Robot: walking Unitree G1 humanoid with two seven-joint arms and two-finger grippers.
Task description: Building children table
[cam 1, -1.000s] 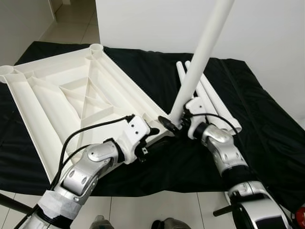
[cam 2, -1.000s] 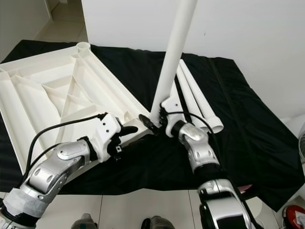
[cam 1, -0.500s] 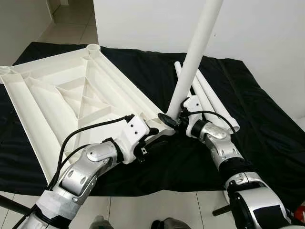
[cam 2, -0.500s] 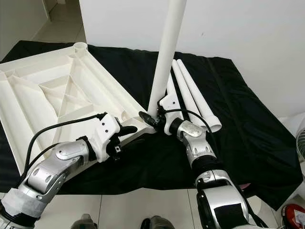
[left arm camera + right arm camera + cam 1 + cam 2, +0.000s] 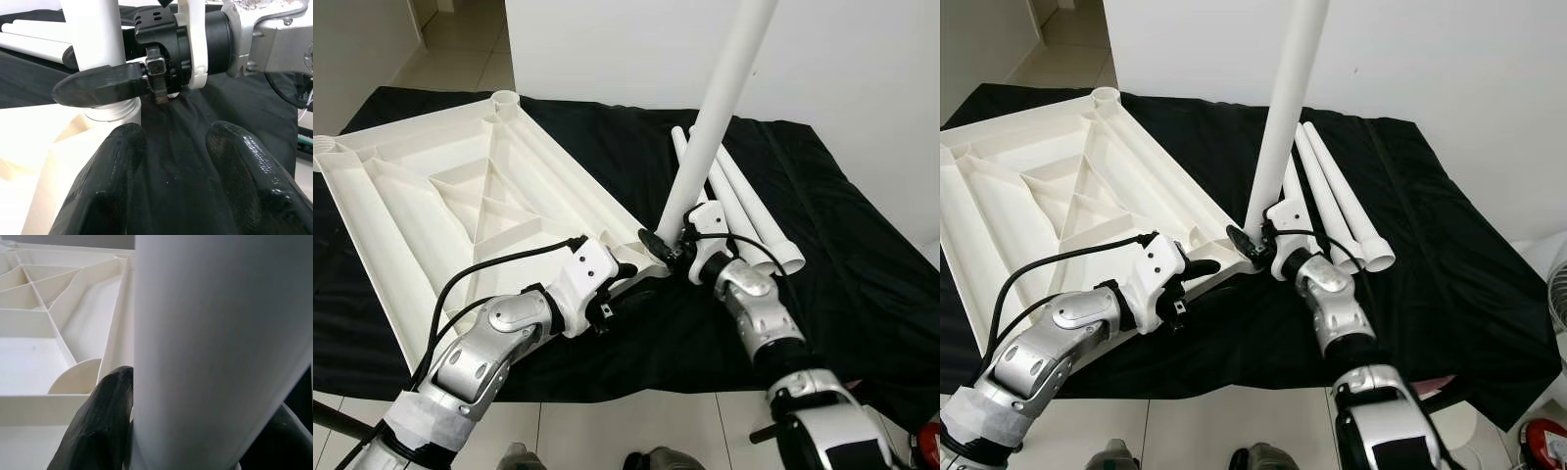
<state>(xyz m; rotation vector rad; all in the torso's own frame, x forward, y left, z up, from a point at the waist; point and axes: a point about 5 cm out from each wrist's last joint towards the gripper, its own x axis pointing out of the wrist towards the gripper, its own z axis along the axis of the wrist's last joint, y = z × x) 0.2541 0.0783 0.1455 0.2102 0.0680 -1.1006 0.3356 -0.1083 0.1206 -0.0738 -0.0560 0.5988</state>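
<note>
Tabletop [image 5: 460, 186], white, ribbed underside up, lies on a black cloth [image 5: 862, 284] over a table. Table leg [image 5: 710, 122] stands nearly upright at its near corner, threaded end at the corner socket. Three spare legs [image 5: 754, 211] lie just beside. Right gripper [image 5: 668, 247] clenched around the leg's base. Left gripper [image 5: 626, 281] at the corner, fingers [image 5: 110, 181] apart, grasping nothing.

White wall [image 5: 607, 49], pale tiled floor [image 5: 460, 39], black cloth [image 5: 862, 274] over the work table.
</note>
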